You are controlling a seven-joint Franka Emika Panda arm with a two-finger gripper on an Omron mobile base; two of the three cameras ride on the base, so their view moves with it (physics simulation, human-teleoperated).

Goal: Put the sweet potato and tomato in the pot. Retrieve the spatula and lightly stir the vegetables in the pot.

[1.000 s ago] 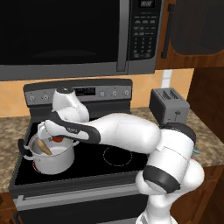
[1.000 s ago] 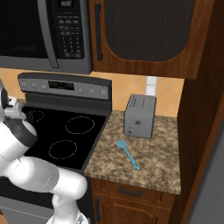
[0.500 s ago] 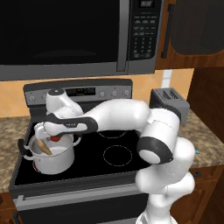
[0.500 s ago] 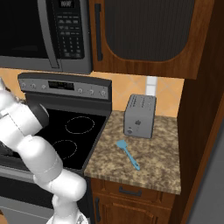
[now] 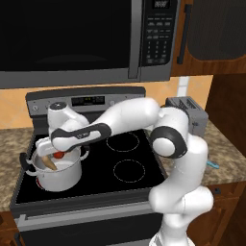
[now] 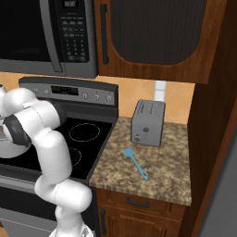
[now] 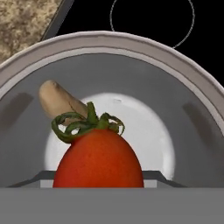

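Steel pot (image 5: 56, 178): shiny, with black loop handles, on the front left ring of the black stove (image 5: 120, 168). It sits right under the gripper (image 5: 55, 150).
Sweet potato (image 5: 48, 163): pale tan, leaning inside the pot. In the hand view its end (image 7: 59, 100) pokes out from behind the tomato, further from the fingers.
Tomato (image 7: 99, 158): red with a curly green top. In the hand view it is very close to the camera, just where the fingers would be, over the open pot (image 7: 131, 48). In the left base view a bit of red (image 5: 58, 154) shows at the gripper, above the pot's rim.
Gripper: about half open. The tomato sits right at the fingers and looks held between them, but the fingertips are hidden, so I cannot tell for sure.
Arm: the white arm reaches low across the stove, over the rings between the pot and the counter.
Microwave (image 5: 86, 38): dark, hanging above the stove, high over the gripper.
Toaster (image 6: 148, 122): grey, on the speckled counter (image 6: 162, 171) right of the stove, far from the fingers.
Spatula (image 6: 135, 163): thin and blue, lying flat on the counter just in front of the toaster. It is well apart from the gripper, with the stove and the arm in between.
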